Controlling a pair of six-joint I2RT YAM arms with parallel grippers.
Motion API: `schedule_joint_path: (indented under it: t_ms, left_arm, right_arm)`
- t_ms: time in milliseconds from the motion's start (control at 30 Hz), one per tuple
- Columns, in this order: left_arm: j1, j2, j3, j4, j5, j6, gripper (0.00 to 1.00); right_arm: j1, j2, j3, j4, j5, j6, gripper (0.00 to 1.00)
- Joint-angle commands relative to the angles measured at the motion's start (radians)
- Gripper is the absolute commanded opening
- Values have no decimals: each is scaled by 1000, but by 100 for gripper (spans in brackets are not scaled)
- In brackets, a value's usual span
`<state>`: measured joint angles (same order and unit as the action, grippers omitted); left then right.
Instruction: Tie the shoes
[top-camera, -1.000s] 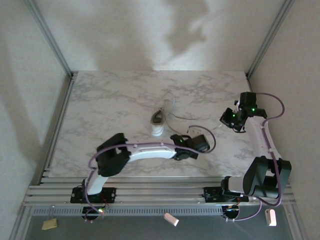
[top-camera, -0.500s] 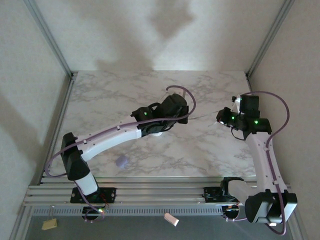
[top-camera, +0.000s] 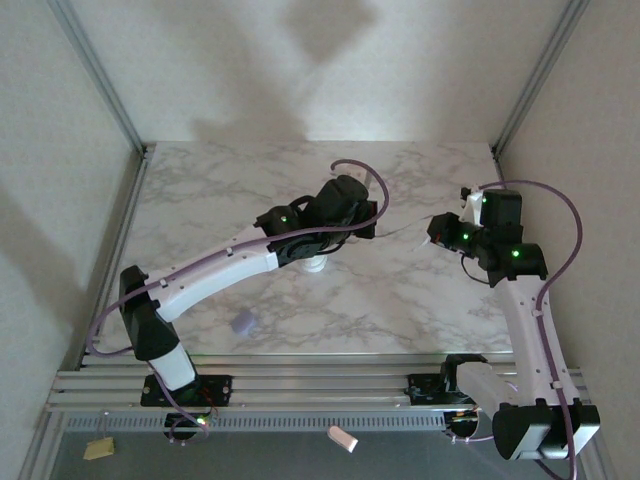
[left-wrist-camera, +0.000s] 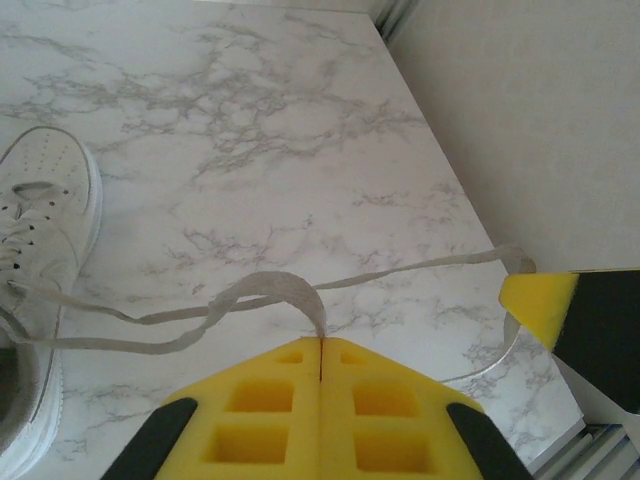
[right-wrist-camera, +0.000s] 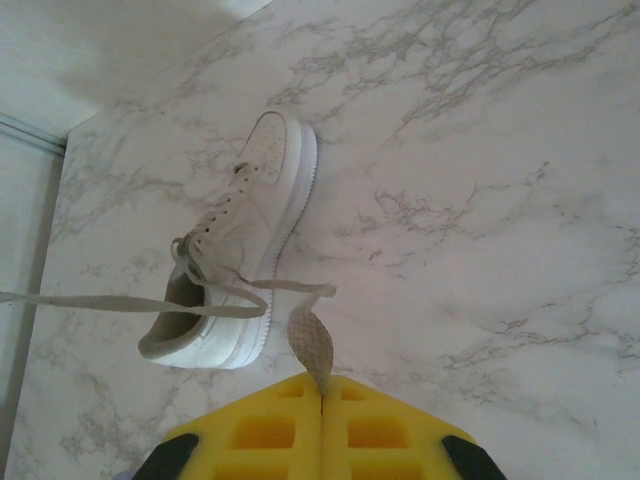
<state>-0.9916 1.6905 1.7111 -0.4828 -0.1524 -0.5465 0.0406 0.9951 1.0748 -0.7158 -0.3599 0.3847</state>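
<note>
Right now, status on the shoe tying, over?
Left gripper and right gripper both shut on laces. Sneaker on table, no bow yet. Lavender blob lies clear of it.

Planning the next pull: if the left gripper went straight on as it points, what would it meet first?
Past the lace it pinches, the left gripper would probably meet bare table; the sneaker sits aside. Depth unclear.
</note>
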Motion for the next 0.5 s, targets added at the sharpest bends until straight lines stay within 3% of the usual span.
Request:
schedule_joint_path:
  t_ms: [0,467]
  left_arm:
    - [13,-46,33,12,-12,25,0]
    - [25,-14,83,27,7,42,0]
  right_arm:
    - [16,1,20,-25,15,-10,0]
    - [86,-52,-59,-50,45,-29,0]
